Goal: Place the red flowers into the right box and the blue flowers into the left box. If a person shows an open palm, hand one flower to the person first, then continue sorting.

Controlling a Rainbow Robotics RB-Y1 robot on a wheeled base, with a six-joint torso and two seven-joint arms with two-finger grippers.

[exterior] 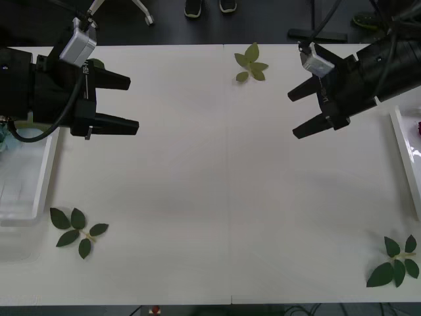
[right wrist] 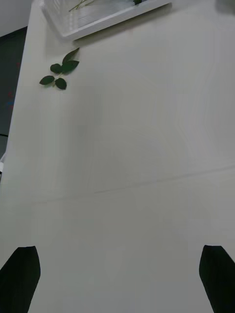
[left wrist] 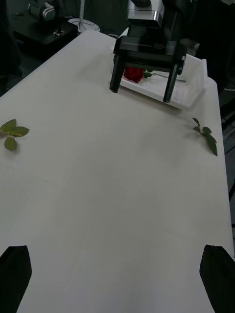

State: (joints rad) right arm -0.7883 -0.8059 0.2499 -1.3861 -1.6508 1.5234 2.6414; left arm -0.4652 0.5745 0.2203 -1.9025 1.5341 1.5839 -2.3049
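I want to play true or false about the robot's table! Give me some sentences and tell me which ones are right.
1. Both grippers, left and right, are open and hold nothing. True.
2. A red flower lies in the right box. True.
3. A blue flower lies in the middle of the table. False: the middle is bare.
4. Four leaf sprigs lie on the table, one near the left box. True.
5. The right gripper touches the table. False: it hangs above it.
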